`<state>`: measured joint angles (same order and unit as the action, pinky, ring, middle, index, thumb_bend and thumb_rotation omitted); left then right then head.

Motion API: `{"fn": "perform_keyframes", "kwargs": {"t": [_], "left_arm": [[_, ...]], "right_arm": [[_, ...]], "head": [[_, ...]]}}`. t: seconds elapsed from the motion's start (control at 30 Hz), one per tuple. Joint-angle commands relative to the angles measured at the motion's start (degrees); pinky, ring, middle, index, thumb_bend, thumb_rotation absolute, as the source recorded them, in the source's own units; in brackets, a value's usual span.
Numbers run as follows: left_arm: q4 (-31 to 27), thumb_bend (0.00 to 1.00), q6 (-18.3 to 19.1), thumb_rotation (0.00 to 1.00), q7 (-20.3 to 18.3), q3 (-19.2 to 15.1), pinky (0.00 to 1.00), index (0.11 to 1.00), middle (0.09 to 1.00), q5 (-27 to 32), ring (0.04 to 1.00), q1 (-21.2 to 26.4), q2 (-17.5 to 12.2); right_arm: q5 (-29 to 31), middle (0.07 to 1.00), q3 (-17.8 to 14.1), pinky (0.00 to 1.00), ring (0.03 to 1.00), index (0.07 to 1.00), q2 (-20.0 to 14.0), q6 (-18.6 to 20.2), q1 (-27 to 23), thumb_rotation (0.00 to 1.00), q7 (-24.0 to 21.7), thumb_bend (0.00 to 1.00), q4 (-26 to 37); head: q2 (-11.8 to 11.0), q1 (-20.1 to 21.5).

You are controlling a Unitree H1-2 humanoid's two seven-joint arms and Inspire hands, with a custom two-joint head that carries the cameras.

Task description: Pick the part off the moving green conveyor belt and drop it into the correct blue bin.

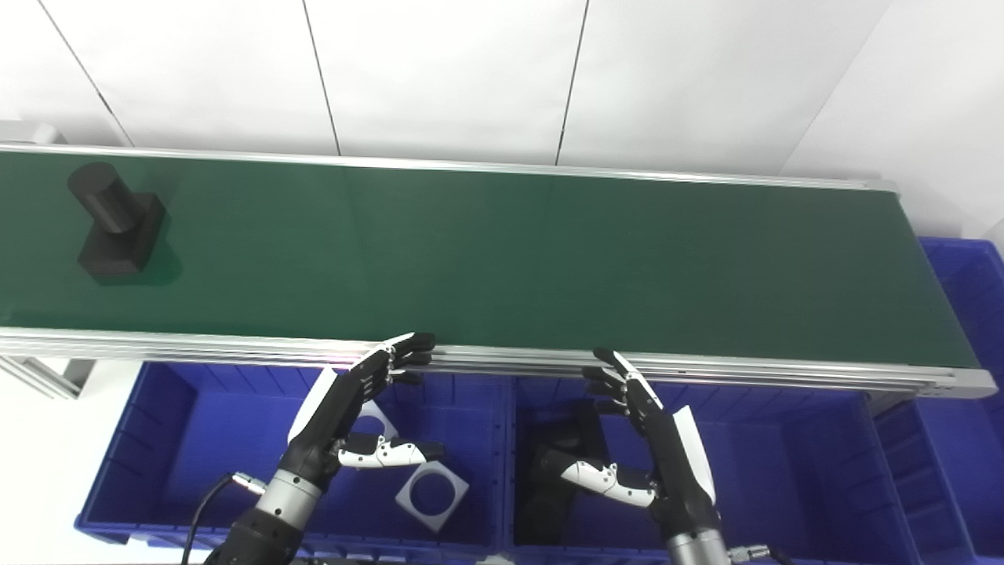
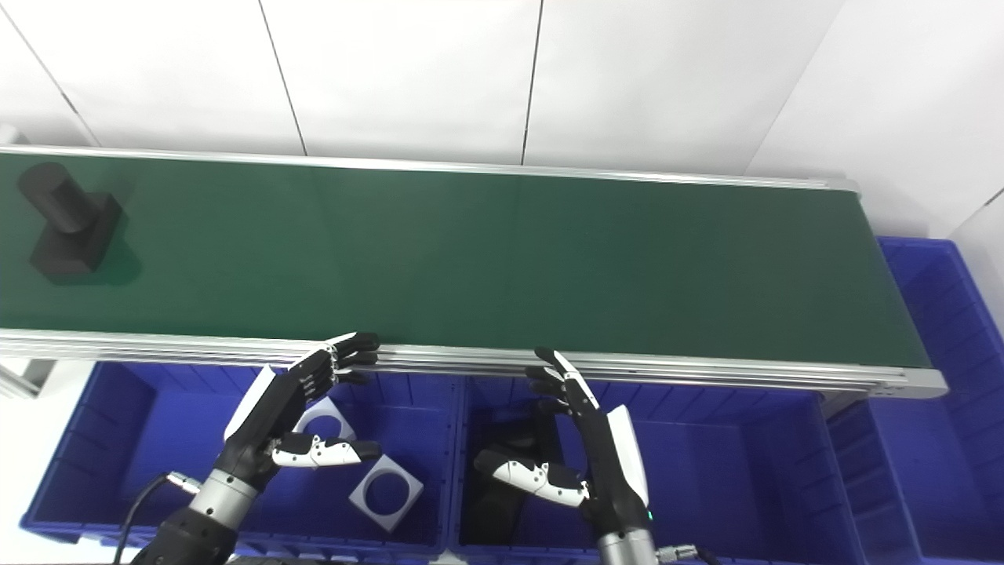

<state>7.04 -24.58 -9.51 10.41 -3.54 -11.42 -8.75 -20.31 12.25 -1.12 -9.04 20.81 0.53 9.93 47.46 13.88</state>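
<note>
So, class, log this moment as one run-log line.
black cylinder-on-block part: far left on green conveyor belt | left hand: open, waiting | right hand: open, waiting

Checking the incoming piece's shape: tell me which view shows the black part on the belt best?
The left eye view: the black part sits fully clear of the frame's left edge. The right eye view shows it whole too, but closer to that edge.

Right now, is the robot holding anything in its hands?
No. The left robot hand and the right robot hand are both open over the blue bins. The black part sits untouched on the green belt.
</note>
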Motion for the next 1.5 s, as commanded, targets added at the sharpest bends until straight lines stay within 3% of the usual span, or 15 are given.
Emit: {"fn": "perform_keyframes", "kwargs": {"t": [0.0,0.27,1.47], "left_arm": [[-0.87,0.79,-2.34,0.2,0.57,-0.44,0.7,0.816,0.835,0.9,0.794,0.71,-0.47],[-0.4,0.8,-2.33,0.21,-0.66,-1.2,0.73,0.817,0.83,2.28,0.797,0.74,-0.94],[-0.38,0.79,-2.34,0.18,-0.34,-1.33,0.71,0.812,0.832,2.02,0.796,0.81,-0.47]], "right_arm": [[-0.44,0.805,0.48,0.71,0.783,0.889,0.62,0.64,-0.47,0.31,0.03,0.71,2.06],[-1.06,0.803,0.82,0.71,0.78,0.888,1.09,-0.86,-0.91,0.31,0.83,0.71,0.33],[-1.55,0.801,0.83,0.69,0.77,0.889,1.01,-0.36,-0.89,0.32,0.98,0.7,0.87]], "head": [[-0.05,1.38],[-0.1,1.49],[-0.08,0.54]]}}
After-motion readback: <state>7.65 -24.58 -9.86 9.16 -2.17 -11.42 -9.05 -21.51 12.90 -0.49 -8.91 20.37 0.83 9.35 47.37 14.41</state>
